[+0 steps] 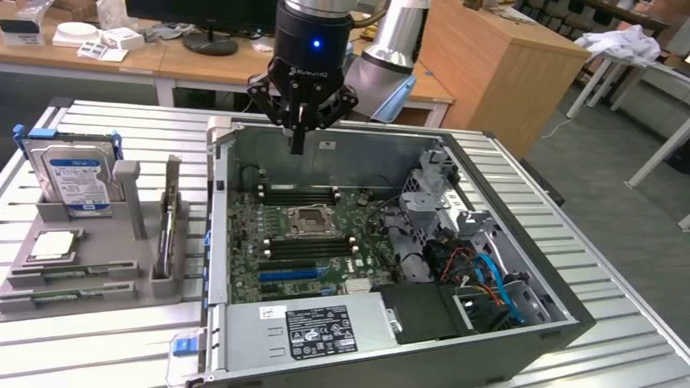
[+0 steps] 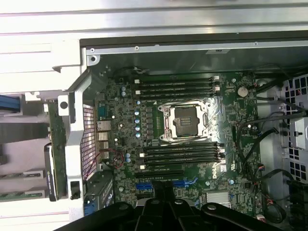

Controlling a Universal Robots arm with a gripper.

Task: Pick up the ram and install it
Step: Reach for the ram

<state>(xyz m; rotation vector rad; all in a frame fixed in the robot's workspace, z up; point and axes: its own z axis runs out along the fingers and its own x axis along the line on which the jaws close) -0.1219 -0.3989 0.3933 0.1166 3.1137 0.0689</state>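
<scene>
Two green ram sticks (image 1: 77,274) lie flat in a grey holder (image 1: 108,287) at the exterior view's left, outside the computer case. In the wrist view their ends (image 2: 21,174) show beside the case wall. My gripper (image 1: 297,141) hangs high over the rear of the open case (image 1: 377,356), fingers pressed together and pointing down, with nothing seen between them. It is far from the ram. Below it the motherboard carries two banks of black memory slots (image 2: 175,86) (image 2: 183,154) on either side of the processor socket (image 2: 185,120). The gripper's dark body (image 2: 166,195) edges the wrist view.
The grey holder also carries a hard drive (image 1: 77,178), a square silver processor (image 1: 54,245) and an upright card (image 1: 167,234). Inside the case are a drive cage (image 1: 437,202), a cable bundle (image 1: 485,279) and the power supply (image 1: 318,327). Ribbed metal tabletop (image 1: 603,275) surrounds the case.
</scene>
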